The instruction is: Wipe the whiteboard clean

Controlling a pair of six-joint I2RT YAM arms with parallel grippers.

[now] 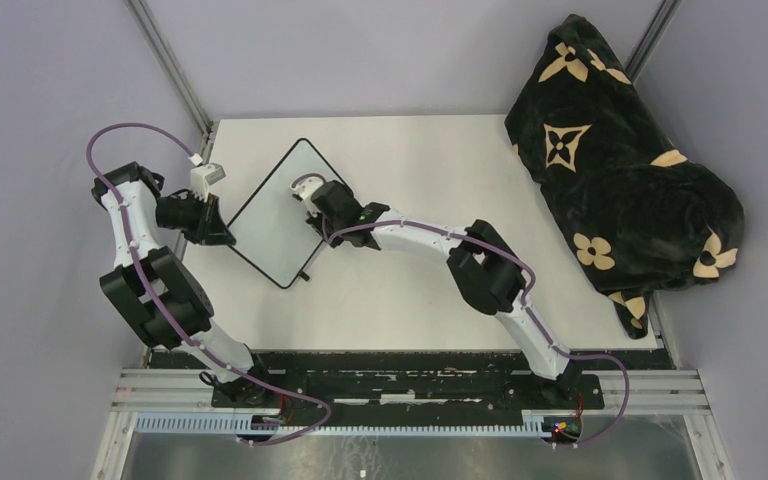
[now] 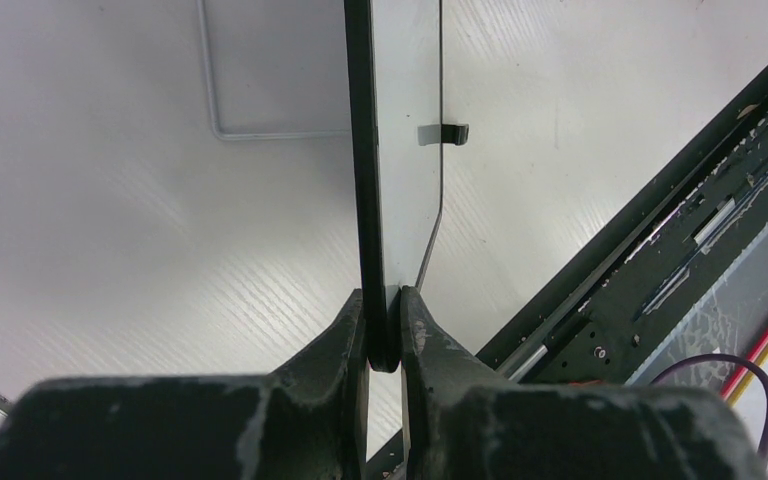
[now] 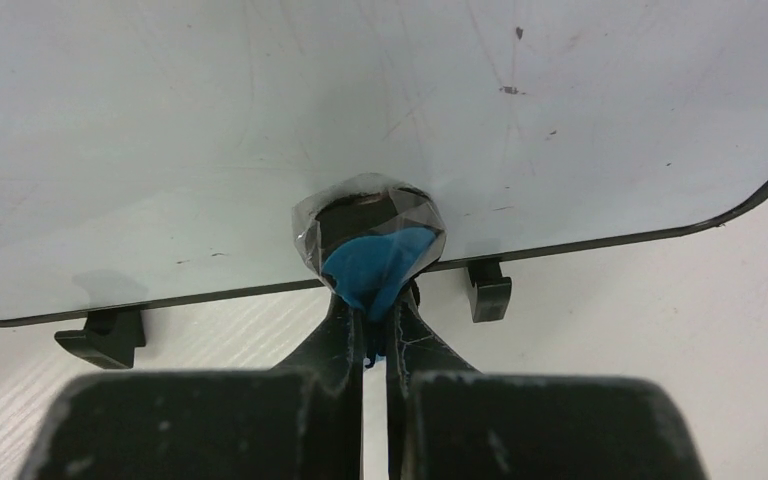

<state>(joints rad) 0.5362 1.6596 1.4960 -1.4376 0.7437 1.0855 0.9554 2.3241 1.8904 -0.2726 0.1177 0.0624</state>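
2 arms meet at the whiteboard, which lies left of center on the table, turned diamond-wise. Left gripper is at the board's left edge, fingers pinched on its black rim; L wrist cam sees the board edge-on. Board face is mostly clean w/ a few small specks. Right gripper is at the board's lower-right edge, fingers clamped on a blue eraser wrapped in clear plastic, which is pressed to the board near its edge. 2 black feet show below that edge. Far right: black blanket w/ tan flower print, well apart from the board.
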